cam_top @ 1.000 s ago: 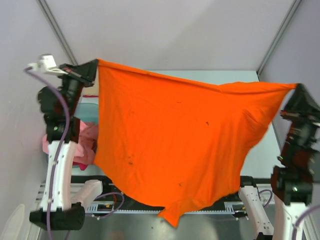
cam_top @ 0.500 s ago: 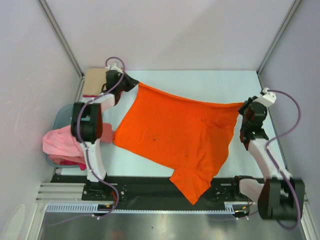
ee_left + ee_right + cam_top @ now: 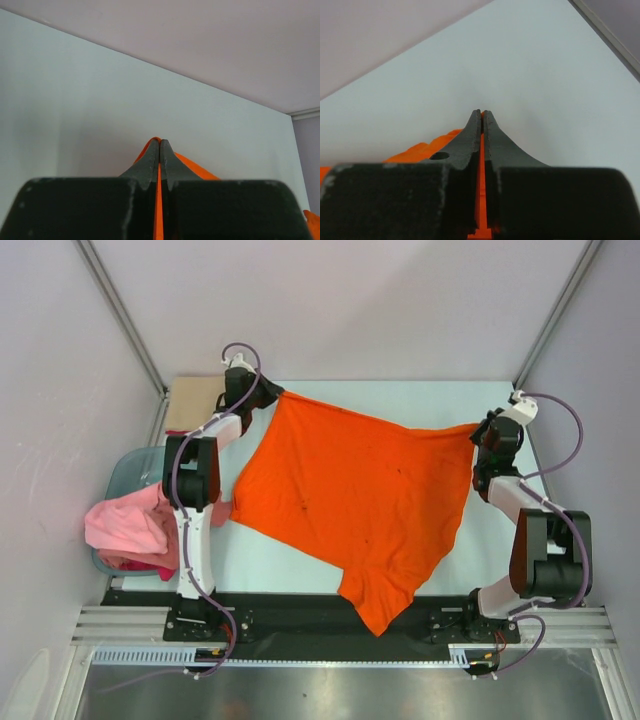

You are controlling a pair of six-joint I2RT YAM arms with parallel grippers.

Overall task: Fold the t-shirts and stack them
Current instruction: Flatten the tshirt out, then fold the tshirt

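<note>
The bright orange t-shirt (image 3: 355,495) lies spread across the pale table, one end hanging over the near edge. My left gripper (image 3: 277,396) is shut on its far left corner; in the left wrist view orange cloth (image 3: 192,167) is pinched between the closed fingers (image 3: 159,142). My right gripper (image 3: 477,430) is shut on its far right corner; orange cloth (image 3: 420,150) shows beside and between the closed fingers (image 3: 482,114). A tan folded t-shirt (image 3: 190,405) lies at the far left corner. A pink t-shirt (image 3: 125,525) with red cloth (image 3: 135,560) under it is heaped at the left.
A translucent blue-green tub (image 3: 125,475) holds the pink heap at the table's left edge. Grey walls close in on the left, right and far sides. The arms' black base rail (image 3: 300,615) runs along the near edge.
Both arms have lowered the orange shirt from hanging in the air down onto the table and stretched it toward the far edge. Both grippers stay shut on its corners.
</note>
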